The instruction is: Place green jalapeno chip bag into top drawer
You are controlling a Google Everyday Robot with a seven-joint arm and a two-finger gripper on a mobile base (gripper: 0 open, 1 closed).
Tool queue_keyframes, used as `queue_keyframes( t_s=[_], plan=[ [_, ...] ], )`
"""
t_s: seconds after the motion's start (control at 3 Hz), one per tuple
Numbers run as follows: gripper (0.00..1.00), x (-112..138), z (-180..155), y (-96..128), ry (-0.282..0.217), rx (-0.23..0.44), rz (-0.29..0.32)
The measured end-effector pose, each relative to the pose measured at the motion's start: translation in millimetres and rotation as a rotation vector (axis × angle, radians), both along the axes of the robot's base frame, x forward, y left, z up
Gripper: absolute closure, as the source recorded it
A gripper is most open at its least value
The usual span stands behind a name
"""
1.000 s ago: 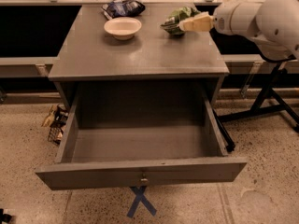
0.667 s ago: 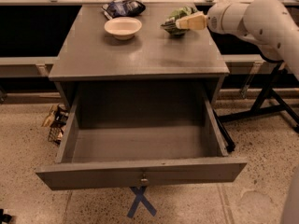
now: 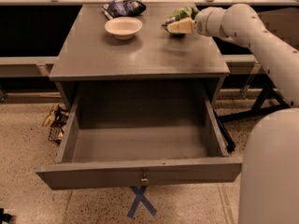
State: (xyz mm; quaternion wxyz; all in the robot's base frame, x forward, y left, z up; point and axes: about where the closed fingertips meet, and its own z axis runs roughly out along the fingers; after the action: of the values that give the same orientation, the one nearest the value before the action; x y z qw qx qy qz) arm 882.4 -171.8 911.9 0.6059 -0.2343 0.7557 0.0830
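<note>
The green jalapeno chip bag lies at the back right of the grey cabinet top. My gripper reaches in from the right and sits right at the bag's front side, covering its lower part. The top drawer is pulled wide open below the cabinet top, with nothing inside, and its small metal knob shows at the centre of the front panel.
A cream bowl stands at the back middle of the top. A dark blue and white chip bag lies behind it. My white arm spans the right side. A blue tape cross marks the floor.
My arm has swung further left and the gripper has come closer in on the green bag. The view has not shifted and the drawer sits at the same place in the picture. The bag has stayed in place.
</note>
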Motion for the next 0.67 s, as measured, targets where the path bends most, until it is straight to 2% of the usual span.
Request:
queue_keyframes(
  t_s=[0.33,0.67],
  plan=[
    [0.17,22.1,-6.1,8.6,-0.009,0.012,0.001],
    [0.41,32.9,-9.3,9.8,-0.015,0.023,-0.005]
  ],
)
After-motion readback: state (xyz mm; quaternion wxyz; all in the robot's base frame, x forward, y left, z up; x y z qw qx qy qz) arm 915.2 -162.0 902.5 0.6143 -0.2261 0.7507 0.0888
